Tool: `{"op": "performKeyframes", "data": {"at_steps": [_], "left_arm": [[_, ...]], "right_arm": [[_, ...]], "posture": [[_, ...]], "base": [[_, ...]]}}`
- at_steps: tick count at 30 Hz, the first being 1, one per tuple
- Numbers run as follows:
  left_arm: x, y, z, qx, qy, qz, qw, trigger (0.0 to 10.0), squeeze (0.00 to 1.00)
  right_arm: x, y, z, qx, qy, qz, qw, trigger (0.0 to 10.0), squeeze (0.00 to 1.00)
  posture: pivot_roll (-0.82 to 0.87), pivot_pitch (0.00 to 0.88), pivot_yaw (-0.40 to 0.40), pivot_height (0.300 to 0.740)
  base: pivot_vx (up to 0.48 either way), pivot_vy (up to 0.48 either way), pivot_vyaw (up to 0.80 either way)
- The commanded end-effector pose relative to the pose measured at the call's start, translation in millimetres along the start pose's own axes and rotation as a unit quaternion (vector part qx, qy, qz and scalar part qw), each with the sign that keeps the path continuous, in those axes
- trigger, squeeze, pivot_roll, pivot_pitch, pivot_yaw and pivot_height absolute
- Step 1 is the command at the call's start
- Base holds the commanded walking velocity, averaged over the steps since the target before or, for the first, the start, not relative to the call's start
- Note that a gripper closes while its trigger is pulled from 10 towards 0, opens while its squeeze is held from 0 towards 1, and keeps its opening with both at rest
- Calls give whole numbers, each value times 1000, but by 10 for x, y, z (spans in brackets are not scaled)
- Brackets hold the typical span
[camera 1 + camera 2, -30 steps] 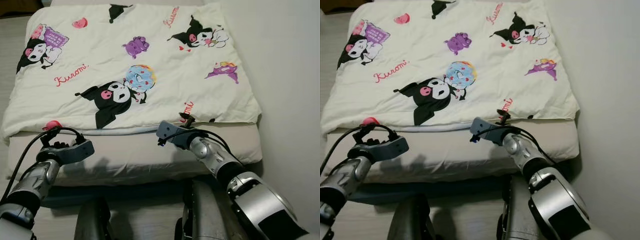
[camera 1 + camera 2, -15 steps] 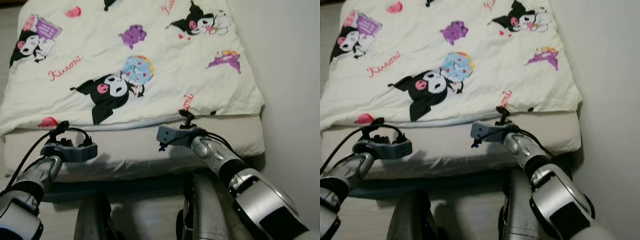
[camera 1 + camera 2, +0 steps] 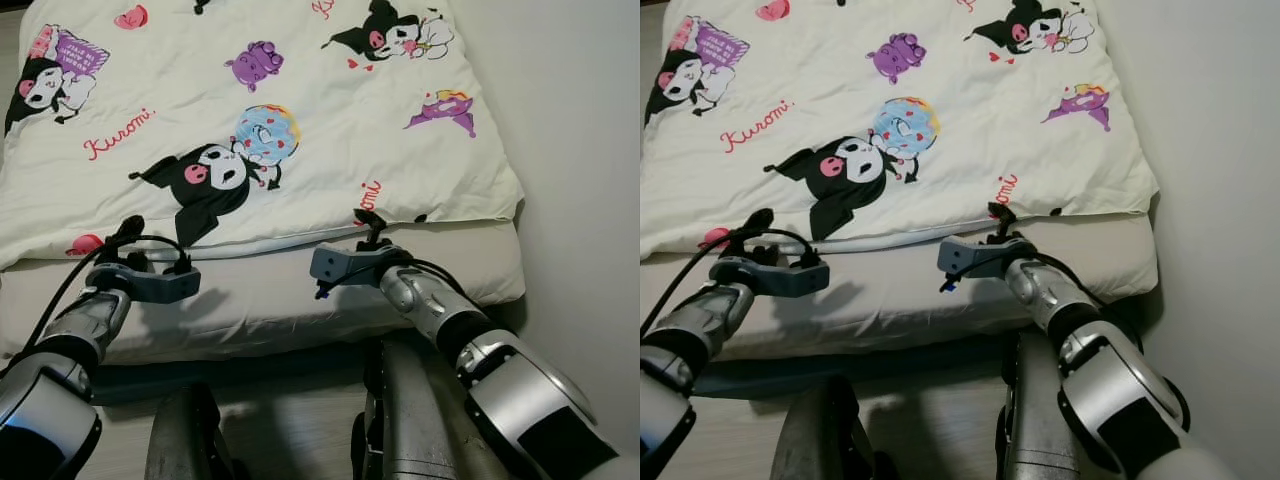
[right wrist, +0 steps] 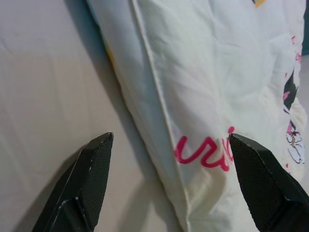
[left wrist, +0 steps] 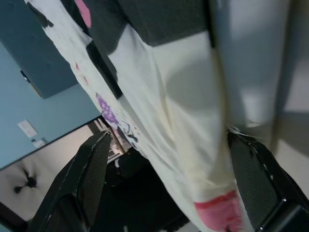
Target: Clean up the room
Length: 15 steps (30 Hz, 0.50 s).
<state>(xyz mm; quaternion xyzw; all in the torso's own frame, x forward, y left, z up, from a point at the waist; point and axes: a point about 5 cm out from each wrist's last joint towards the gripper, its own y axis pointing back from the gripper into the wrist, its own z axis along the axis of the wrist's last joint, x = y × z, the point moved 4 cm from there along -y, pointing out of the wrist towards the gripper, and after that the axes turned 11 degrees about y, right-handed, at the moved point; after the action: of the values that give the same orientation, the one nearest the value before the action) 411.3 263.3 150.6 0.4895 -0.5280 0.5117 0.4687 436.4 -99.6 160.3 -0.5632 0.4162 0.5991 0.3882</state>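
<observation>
A cream quilt (image 3: 300, 120) printed with black cartoon figures and red lettering lies spread over the bed. Its near hem runs across the mattress (image 3: 280, 300). My left gripper (image 3: 125, 235) is at the hem near a pink patch. In the left wrist view it (image 5: 169, 140) is open with the quilt's edge (image 5: 193, 159) between the fingers. My right gripper (image 3: 370, 225) is at the hem by the red lettering. In the right wrist view it (image 4: 170, 140) is open over the quilt's edge (image 4: 193, 96) and the bare sheet (image 4: 48, 72).
A white wall (image 3: 580, 150) runs close along the bed's right side. The bed's dark base (image 3: 240, 360) and pale floor (image 3: 290, 430) lie below the mattress, with my own legs (image 3: 410, 420) right in front.
The camera has tilted and the bed sits a little higher in view. My left gripper has reached forward from the bare mattress to the quilt's hem. The right gripper stays at the hem.
</observation>
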Motion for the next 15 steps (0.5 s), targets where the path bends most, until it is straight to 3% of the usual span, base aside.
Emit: {"op": "performKeyframes", "data": {"at_steps": [1, 6, 8, 9, 11, 15], "left_arm": [[-130, 59, -37, 7, -17, -25, 1000, 10000, 0], [-174, 76, -70, 19, -15, -39, 999, 10000, 0], [-254, 110, -98, 31, 3, -64, 998, 10000, 0], [-346, 156, -124, 45, 50, -89, 994, 10000, 0], [-374, 171, -129, 49, 63, -96, 992, 10000, 0], [-608, 316, -162, 59, 123, -164, 977, 10000, 0]], "right_arm": [[12, 1, 61, -19, 7, 2, 1000, 10000, 0], [-22, 0, 77, -29, 7, -2, 1000, 10000, 0], [-30, -1, 88, -33, 6, -4, 999, 10000, 0], [-35, -2, 99, -35, 2, -6, 999, 10000, 0], [-35, -3, 101, -35, 1, -6, 999, 10000, 0], [-21, -6, 134, -39, -2, -6, 999, 10000, 0]], "posture": [[-242, 485, 20, 456], [-250, 488, 11, 456], [-236, 495, 5, 456], [-219, 501, 7, 456], [-219, 501, 7, 456], [-201, 497, 6, 456]], "base": [[0, 0, 0], [0, 0, 0], [0, 0, 0], [0, 0, 0], [0, 0, 0], [0, 0, 0]]}}
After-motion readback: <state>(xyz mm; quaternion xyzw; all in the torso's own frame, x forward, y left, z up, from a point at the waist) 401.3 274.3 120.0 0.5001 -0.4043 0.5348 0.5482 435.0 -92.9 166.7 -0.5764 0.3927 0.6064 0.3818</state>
